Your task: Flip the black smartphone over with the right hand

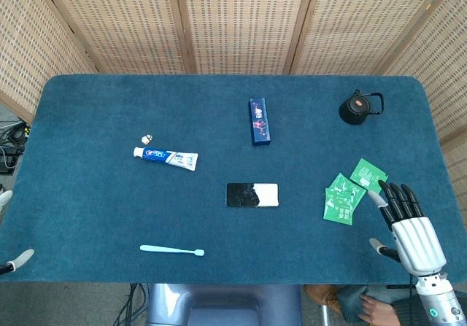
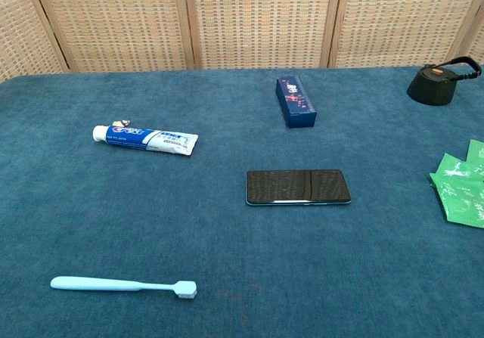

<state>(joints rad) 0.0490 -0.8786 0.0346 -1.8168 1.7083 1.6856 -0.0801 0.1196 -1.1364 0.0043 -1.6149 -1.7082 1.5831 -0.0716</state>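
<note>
The right robot hand point(image 1: 408, 227) hovers empty, fingers spread, at the desk's point(image 1: 87, 195) near right edge; the black smartphone point(image 1: 252, 195) lies mid-desk well to its left, long axis left-to-right.

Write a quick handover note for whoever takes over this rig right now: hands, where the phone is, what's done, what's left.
Right hand: holds nothing, fingers apart, over the near right of the blue table, beside the green sachets.
Left hand: only fingertips show at the near left edge; state unclear.
Black rectangular smartphone: flat mid-table, glossy glass side up, untouched.
Done: nothing yet.
Left: bring the right hand across to the smartphone, lift an edge, flip it.
</note>
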